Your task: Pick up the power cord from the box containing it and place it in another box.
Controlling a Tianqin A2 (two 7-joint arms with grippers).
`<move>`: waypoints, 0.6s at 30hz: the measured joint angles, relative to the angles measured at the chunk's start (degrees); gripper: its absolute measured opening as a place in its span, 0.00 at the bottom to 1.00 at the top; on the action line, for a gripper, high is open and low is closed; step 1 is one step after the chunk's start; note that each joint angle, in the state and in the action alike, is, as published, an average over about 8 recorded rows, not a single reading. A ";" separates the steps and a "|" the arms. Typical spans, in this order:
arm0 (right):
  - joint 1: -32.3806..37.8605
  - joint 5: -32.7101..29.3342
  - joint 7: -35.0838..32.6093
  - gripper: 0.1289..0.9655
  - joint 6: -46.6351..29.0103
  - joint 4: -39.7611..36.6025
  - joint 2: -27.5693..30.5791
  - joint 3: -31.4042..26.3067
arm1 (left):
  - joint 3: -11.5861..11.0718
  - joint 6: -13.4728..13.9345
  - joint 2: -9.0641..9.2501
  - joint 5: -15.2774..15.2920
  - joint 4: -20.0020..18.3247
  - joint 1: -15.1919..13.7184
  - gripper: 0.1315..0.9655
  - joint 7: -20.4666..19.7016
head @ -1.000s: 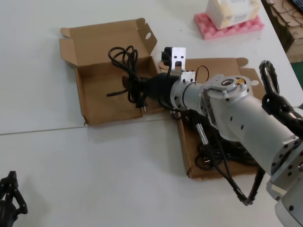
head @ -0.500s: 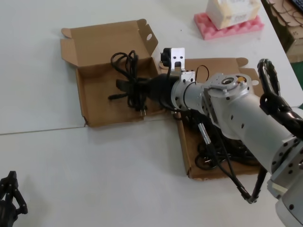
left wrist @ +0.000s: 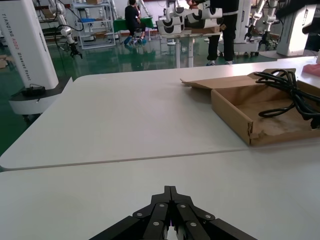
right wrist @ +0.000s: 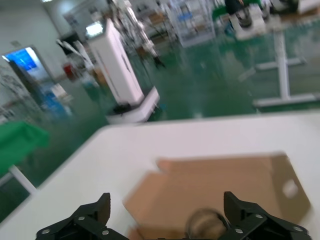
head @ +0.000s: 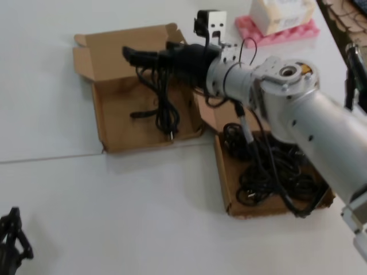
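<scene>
head view, right arm: reaches from the lower right up and across to the far left, forearm passing over the other box (head: 222, 175) and its tangle of black cords (head: 269, 172)
head view, right gripper (head: 133, 54): up above the lid of the box containing it (head: 98, 114), pointing left
head view, the power cord (head: 163, 106): all of it lies in the tray, well below the gripper, with the plug end near the front wall. It isn't pinched
head view, left gripper (head: 8, 240): parked at the near left corner of the table (head: 114, 217), well away
left wrist view: left gripper (left wrist: 170, 192) low over the table, tips pressed together, nothing in them. The box (left wrist: 230, 107) and cord (left wrist: 292, 92) are well off
right wrist view: right gripper (right wrist: 165, 210) has its fingers (right wrist: 92, 217) spread wide, with a blurry cord loop (right wrist: 202, 222) below them, box lid (right wrist: 220, 185) behind
</scene>
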 joint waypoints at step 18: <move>-15.05 -9.68 0.00 0.96 -1.62 28.93 2.99 17.79 | 0.00 0.00 0.00 0.00 0.00 0.00 0.07 0.00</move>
